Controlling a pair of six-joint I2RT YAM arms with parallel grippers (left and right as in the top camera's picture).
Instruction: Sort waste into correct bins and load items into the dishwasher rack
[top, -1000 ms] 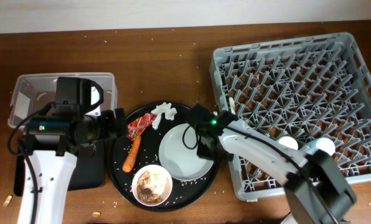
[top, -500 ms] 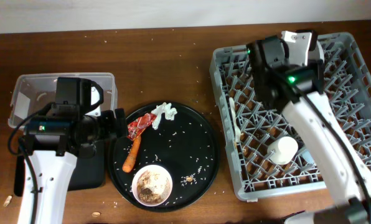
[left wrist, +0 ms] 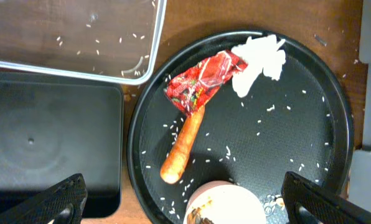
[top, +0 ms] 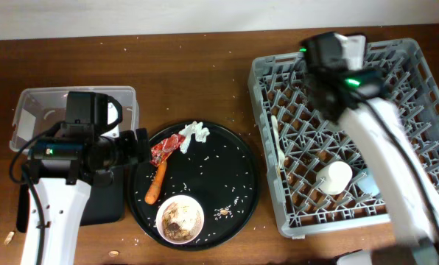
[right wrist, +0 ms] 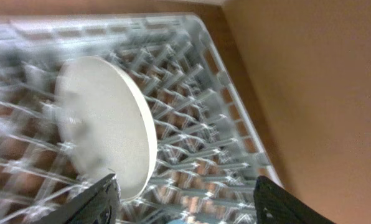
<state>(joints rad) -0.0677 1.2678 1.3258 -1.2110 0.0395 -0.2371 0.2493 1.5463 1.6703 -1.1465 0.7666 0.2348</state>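
Note:
The pale plate (right wrist: 104,124) stands on edge among the pegs of the grey dishwasher rack (right wrist: 198,143), just beside one finger of my open right gripper (right wrist: 185,205). From overhead, that gripper (top: 334,55) hovers over the rack's (top: 418,96) far side and hides the plate. A whitish cup (top: 336,177) and a white fork (top: 278,143) lie in the rack. My left gripper (left wrist: 185,208) is open to the left of the small bowl (left wrist: 226,202) of brown scraps. Ahead of it lie the carrot (left wrist: 182,146), red wrapper (left wrist: 204,78) and white tissue (left wrist: 260,59).
The waste sits on a round black tray (top: 227,177) strewn with rice grains. The clear tub (top: 28,110) and the shallower black tray (top: 105,202) stand left of it, partly under my left arm. Crumbs dot the brown table (top: 205,66).
My right arm carried the plate from the round tray over to the rack, and its jaws have opened beside the upright plate. The left arm has not moved.

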